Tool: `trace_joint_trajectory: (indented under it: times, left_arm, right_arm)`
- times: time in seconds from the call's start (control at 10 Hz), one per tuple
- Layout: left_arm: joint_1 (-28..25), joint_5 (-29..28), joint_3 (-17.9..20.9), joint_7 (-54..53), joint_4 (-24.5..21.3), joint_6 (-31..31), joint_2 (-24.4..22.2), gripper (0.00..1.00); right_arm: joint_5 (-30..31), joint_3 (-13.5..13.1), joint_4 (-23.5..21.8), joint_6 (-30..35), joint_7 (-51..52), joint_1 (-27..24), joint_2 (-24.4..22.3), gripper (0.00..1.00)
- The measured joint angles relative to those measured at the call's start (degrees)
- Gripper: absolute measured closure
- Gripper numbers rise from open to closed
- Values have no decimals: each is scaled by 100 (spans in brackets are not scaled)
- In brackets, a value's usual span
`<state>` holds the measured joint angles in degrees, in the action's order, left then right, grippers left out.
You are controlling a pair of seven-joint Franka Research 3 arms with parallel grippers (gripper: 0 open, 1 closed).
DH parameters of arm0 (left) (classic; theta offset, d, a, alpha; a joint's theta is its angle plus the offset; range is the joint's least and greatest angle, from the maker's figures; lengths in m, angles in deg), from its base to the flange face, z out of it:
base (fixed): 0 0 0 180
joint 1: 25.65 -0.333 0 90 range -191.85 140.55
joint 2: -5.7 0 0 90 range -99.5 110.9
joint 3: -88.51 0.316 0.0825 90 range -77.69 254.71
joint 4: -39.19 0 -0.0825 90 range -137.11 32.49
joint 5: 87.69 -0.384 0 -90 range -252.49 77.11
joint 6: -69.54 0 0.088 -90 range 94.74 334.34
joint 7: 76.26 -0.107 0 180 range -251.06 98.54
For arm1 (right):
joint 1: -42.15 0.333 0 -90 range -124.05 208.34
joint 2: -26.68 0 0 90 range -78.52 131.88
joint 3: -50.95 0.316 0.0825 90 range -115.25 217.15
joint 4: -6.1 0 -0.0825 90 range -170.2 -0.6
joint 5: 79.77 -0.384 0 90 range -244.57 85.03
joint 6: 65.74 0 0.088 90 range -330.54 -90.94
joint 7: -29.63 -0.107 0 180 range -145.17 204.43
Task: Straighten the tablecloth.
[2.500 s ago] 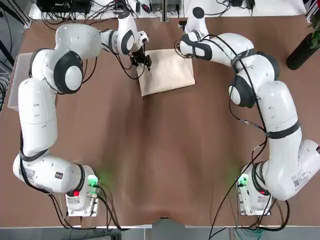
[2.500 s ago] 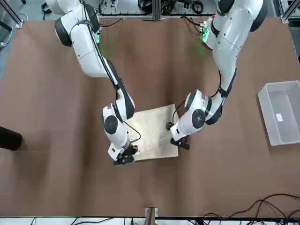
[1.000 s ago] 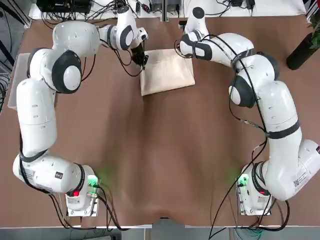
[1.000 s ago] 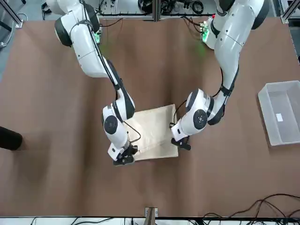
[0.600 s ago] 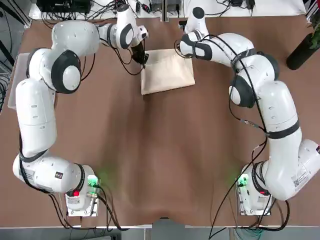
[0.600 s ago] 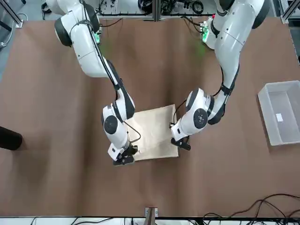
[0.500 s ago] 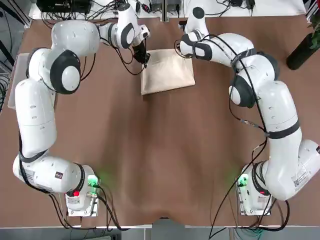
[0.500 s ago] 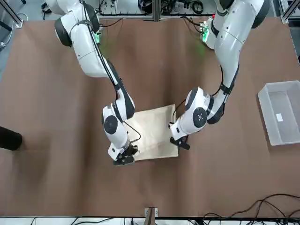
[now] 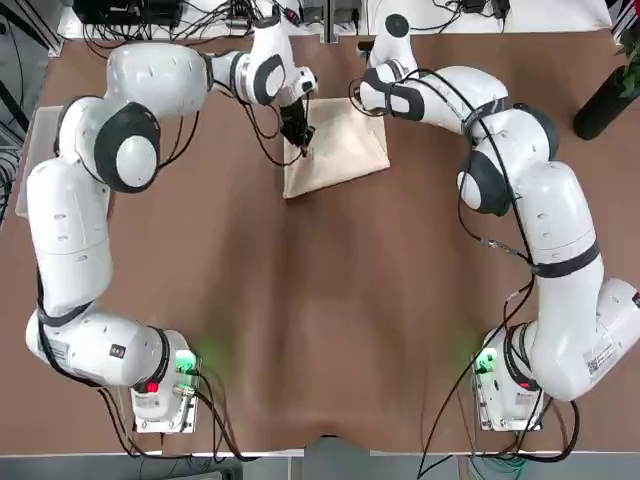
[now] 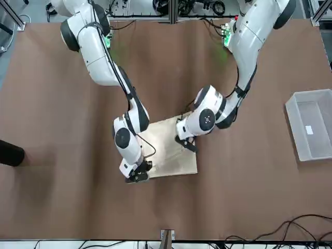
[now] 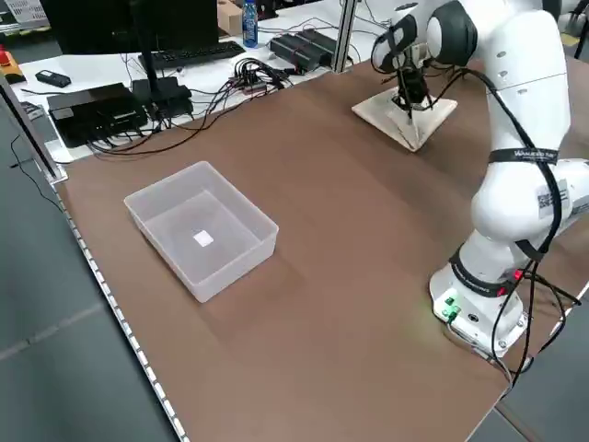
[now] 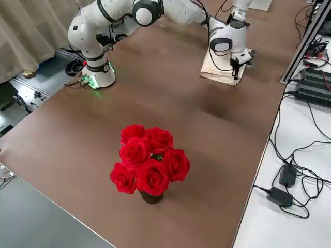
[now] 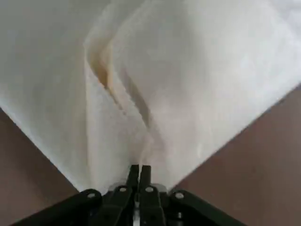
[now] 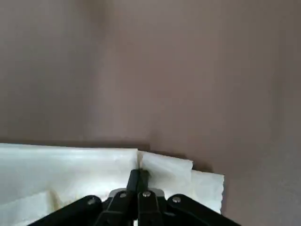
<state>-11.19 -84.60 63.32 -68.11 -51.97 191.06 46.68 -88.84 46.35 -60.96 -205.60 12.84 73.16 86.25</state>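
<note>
Left pincer [image 13: 139, 167] and right pincer [image 14: 139, 172] pointed downward, shut on cloth [image 9: 345, 150].

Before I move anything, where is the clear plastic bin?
In the front view, the clear plastic bin stands on the brown table at the robot's left side, beyond the left arm.

L arm [image 9: 132, 140] bent over cloth [image 9: 332, 150], R arm [image 9: 530, 190] at its far R corner.

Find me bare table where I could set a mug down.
Likely best: brown tabletop between both white arms' bases, or beside the clear plastic bin. It's crowded around the cream cloth, where left gripper and right gripper work.
</note>
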Motion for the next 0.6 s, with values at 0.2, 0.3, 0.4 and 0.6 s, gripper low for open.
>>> trace_joint_trajectory:
  times: [0.2,0.3,0.4,0.6]
  left_arm:
    - [-4,0,-142,-30,-114,-570,-172,96]
    - [1,0,-242,-30,-170,-745,-205,96]
    - [4,0,-342,-30,-242,-843,-210,96]
    - [17,-3,-520,-31,-440,-902,-214,96]
  right_arm:
    - [0,0,0,-1,0,0,0,97]
    - [0,0,0,-1,0,0,0,97]
    - [0,-1,0,-1,0,0,0,97]
    - [0,-1,0,-1,1,0,0,97]
